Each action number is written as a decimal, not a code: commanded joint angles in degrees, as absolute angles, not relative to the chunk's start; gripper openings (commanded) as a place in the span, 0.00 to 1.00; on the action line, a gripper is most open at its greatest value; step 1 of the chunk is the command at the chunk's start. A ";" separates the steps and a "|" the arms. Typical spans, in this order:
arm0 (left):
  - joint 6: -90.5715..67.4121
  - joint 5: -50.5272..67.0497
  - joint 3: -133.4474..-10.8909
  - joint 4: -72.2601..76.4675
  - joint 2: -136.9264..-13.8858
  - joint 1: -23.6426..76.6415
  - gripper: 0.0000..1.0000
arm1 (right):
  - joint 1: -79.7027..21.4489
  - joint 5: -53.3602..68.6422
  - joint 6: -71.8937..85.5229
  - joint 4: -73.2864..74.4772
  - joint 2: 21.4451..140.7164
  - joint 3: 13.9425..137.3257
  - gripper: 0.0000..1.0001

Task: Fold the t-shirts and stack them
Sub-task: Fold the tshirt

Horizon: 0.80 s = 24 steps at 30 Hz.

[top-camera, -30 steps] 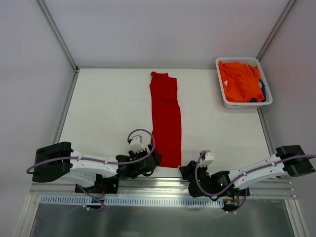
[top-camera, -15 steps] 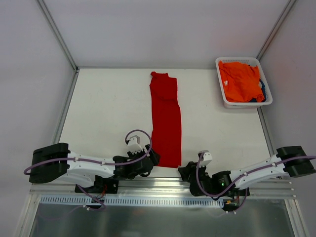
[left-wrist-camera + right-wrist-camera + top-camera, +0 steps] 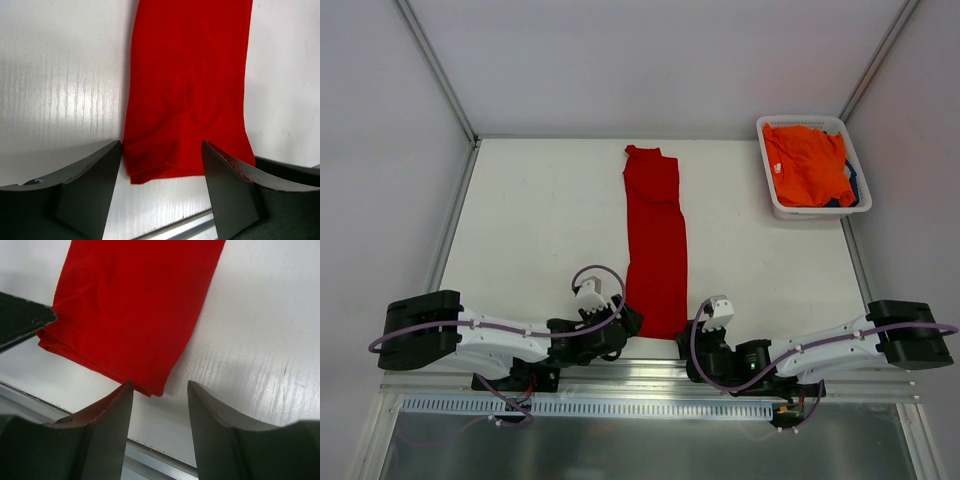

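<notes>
Red t-shirt lies on the white surface, folded into one long narrow strip. It runs from the far edge, collar end there, down the middle to just short of the near edge. Cloth is flat w/ a few soft creases near the hem.

Orange t-shirt is bunched in a white basket at the far right corner, w/ a bit of dark blue cloth peeking out beside it.

Surface has a faint wood grain and glare. Pale walls enclose it on 3 sides, w/ metal frame posts in the far corners. An aluminium rail runs along the near edge.

L jaws are spread wide and low over the surface at the strip's near left corner. The hem sits btwn the two dark fingers, not pinched; can't tell if the tips touch the cloth.

R jaws are also spread, at the near right corner. That hem corner lies just ahead of the gap, nothing gripped.
</notes>
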State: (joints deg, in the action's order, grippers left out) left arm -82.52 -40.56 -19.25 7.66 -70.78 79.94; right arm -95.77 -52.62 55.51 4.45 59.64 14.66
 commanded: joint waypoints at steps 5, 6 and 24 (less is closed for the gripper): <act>-86.65 -33.14 -12.13 -0.97 -69.96 85.16 0.66 | -93.08 -51.24 51.33 3.78 55.38 14.16 0.51; -87.27 -33.13 -12.22 -0.97 -70.13 85.78 0.66 | -92.82 -50.98 50.89 3.78 54.85 14.06 0.51; -92.90 -35.68 -13.10 -5.80 -71.90 87.80 0.66 | -91.67 -49.22 43.86 5.54 55.02 19.51 0.51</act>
